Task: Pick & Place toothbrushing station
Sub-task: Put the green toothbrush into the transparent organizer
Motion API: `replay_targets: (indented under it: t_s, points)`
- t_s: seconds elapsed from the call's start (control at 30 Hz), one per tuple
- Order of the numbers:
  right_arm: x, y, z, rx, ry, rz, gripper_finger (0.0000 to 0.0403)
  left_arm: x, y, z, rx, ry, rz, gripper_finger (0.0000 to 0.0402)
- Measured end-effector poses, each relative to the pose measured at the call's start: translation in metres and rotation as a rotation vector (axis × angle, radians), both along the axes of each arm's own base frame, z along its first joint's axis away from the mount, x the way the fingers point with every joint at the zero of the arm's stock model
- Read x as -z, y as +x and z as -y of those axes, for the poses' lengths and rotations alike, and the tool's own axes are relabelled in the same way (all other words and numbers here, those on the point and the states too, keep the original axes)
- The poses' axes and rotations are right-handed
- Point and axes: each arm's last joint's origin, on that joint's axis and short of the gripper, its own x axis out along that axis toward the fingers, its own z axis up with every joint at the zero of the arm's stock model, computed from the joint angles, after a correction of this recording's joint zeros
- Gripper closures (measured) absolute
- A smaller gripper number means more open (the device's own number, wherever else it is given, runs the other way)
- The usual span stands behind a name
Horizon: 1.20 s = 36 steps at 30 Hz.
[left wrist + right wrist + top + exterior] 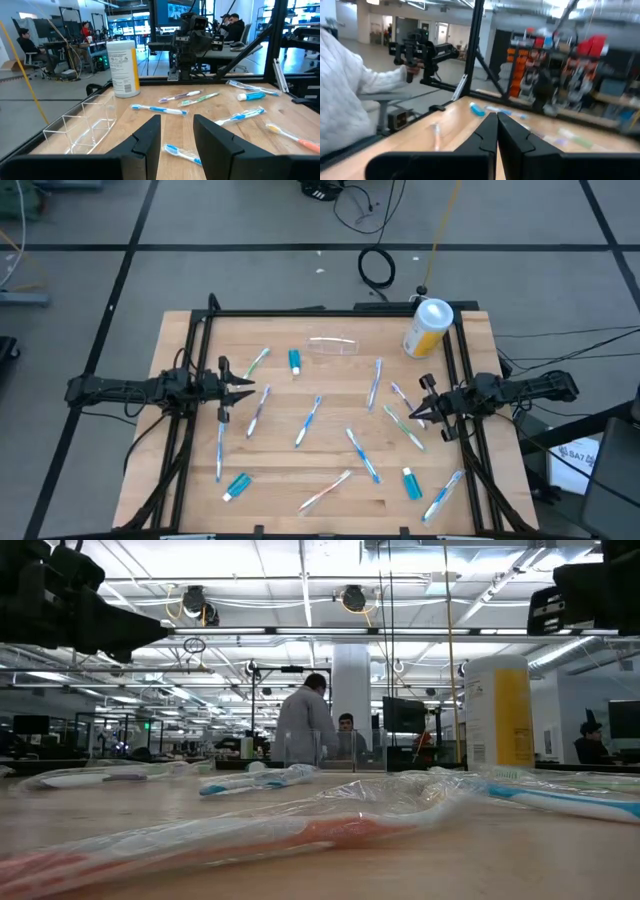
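The toothbrushing station (pixel 333 346) is a clear plastic holder with dividers. It lies on its long side on the wooden table (pixel 200 330), at the far middle, and also shows in the left wrist view (pixel 85 125). My left gripper (pixel 242 388) hovers open and empty over the table's left side, its fingers pointing toward the right edge. My right gripper (pixel 417 413) is shut and empty over the right side, pointing toward the left edge. Both are well short of the holder.
A yellow canister with a white lid (pixel 428 328) stands at the far right, beside the holder. Several wrapped toothbrushes (pixel 308 420) and small blue tubes (pixel 295 361) lie scattered across the table. A black frame (pixel 195 360) runs along its sides. A person's white sleeve (pixel 345 90) shows beyond the table.
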Motion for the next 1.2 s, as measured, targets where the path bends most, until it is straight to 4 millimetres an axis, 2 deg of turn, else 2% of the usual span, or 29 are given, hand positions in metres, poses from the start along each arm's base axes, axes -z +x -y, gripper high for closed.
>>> replay_targets:
  t_s: [0.2, 0.3, 0.4, 0.47, 0.53, 0.67, 0.77, 0.83, 0.93, 1.03, 1.13, 1.2]
  points:
    - [-0.028, -0.007, 0.003, 0.109, -0.155, 0.373, 0.0402, -0.005, -0.001, -0.003, -0.106, 0.061, 0.047, 0.0279]
    - [-0.045, -0.016, 0.008, 0.333, -0.235, 0.587, 0.0402, -0.009, -0.001, -0.005, -0.164, -0.007, 0.090, 0.0279]
    - [-0.055, -0.023, 0.014, 0.542, -0.204, 0.676, 0.0402, -0.013, -0.002, -0.007, -0.232, -0.116, 0.157, 0.0279]
    - [-0.055, -0.023, 0.018, 0.688, -0.186, 0.642, 0.0402, -0.021, -0.005, -0.009, -0.301, -0.159, 0.254, 0.0279]
    - [-0.053, -0.019, 0.021, 0.789, -0.104, 0.555, 0.0402, -0.033, -0.008, -0.011, -0.354, -0.129, 0.343, 0.0279]
    - [-0.044, -0.001, 0.025, 0.851, -0.059, 0.410, 0.0403, -0.054, -0.006, -0.011, -0.377, -0.029, 0.335, 0.0279]
    - [-0.038, 0.021, 0.029, 0.839, -0.098, 0.265, 0.0403, -0.056, 0.009, -0.014, -0.429, -0.065, 0.192, 0.0279]
    - [-0.051, 0.040, 0.033, 0.826, -0.088, 0.215, 0.0403, -0.053, 0.023, -0.019, -0.490, -0.104, 0.071, 0.0279]
    - [-0.058, 0.073, 0.041, 0.867, -0.149, 0.080, 0.0403, -0.045, 0.042, -0.028, -0.581, -0.118, -0.119, 0.0279]
    - [-0.048, 0.106, 0.051, 0.892, -0.229, -0.092, 0.0403, -0.037, 0.059, -0.039, -0.648, -0.150, -0.277, 0.0279]
    - [-0.047, 0.130, 0.063, 0.926, -0.193, -0.134, 0.0403, -0.033, 0.071, -0.050, -0.724, -0.211, -0.386, 0.0280]
    - [-0.038, 0.142, 0.070, 0.944, -0.207, -0.194, 0.0403, -0.029, 0.076, -0.058, -0.777, -0.239, -0.472, 0.0279]
